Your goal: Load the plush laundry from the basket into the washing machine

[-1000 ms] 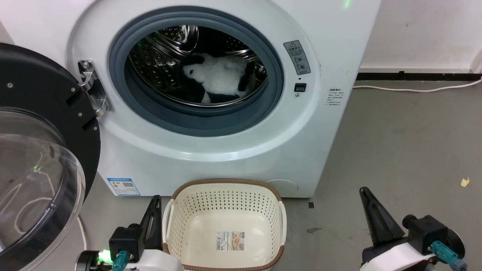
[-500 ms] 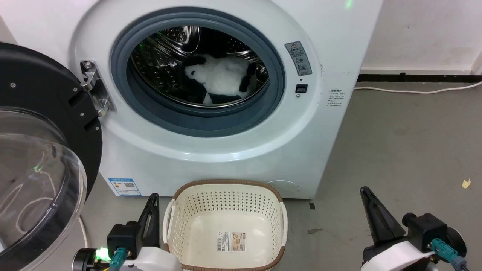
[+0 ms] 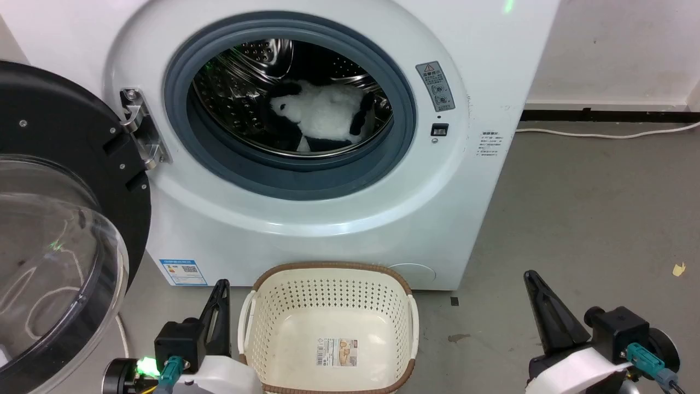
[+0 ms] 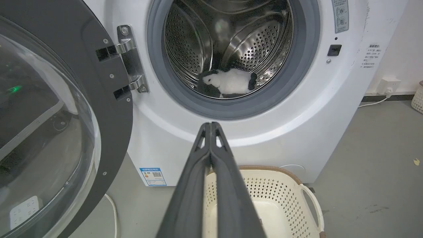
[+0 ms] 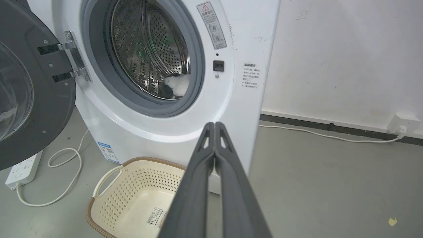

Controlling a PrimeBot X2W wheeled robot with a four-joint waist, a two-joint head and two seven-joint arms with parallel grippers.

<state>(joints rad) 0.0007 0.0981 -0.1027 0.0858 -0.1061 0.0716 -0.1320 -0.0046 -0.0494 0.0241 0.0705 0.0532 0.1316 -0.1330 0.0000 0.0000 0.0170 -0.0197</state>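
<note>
The left gripper (image 3: 221, 287) sits at the lower left of the head view, its two dark fingers pressed flat together and pointing up, jaws closed. A green light (image 3: 146, 365) glows at its wrist, beside the white left forearm (image 3: 229, 378). The right gripper (image 3: 529, 276) sits at the lower right, jaws likewise closed, fingers leaning slightly left.
</note>
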